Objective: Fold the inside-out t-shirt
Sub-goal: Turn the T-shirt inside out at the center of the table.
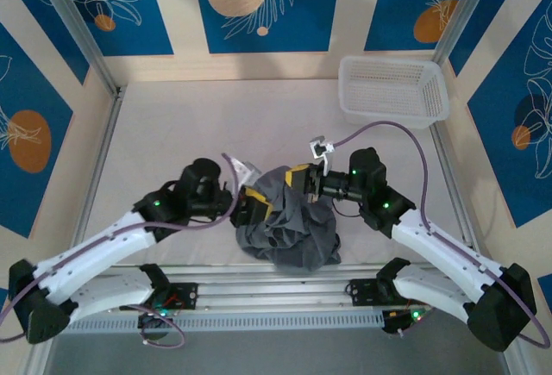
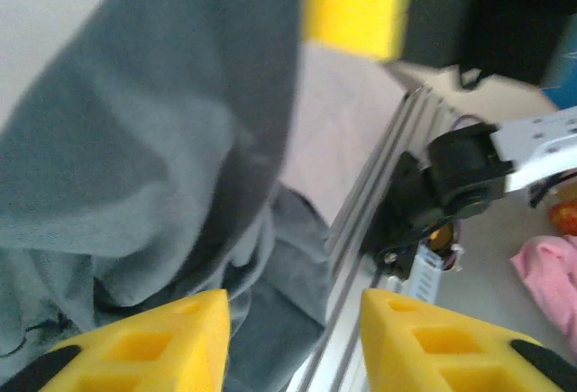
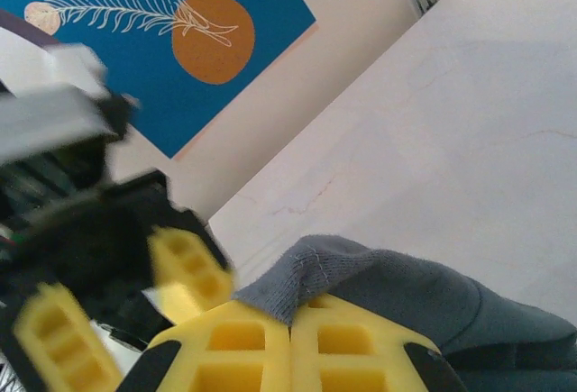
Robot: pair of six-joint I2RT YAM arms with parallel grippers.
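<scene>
Yellow fingers of the right pincer [image 3: 290, 324] are clenched on a hem fold of the inside-out t-shirt [image 3: 379, 284]; the grey shirt lies bunched in a heap at the middle of the table's [image 1: 216, 125] near edge, between both arms; the left pincer [image 2: 293, 306] stands released, fingers apart beside hanging cloth; a white basket [image 1: 392, 116] sits at the far right corner.

Setting: robot test cell in a lab.
Enclosure: aluminium frame posts [image 1: 76, 30] around a white table [image 1: 216, 125].
Walls: blue leaf-print panels [image 1: 267, 4], a staged backdrop.
Fixtures: left arm [image 1: 95, 259] and right arm [image 1: 448, 250] mounted at a slotted metal rail [image 1: 276, 293].
</scene>
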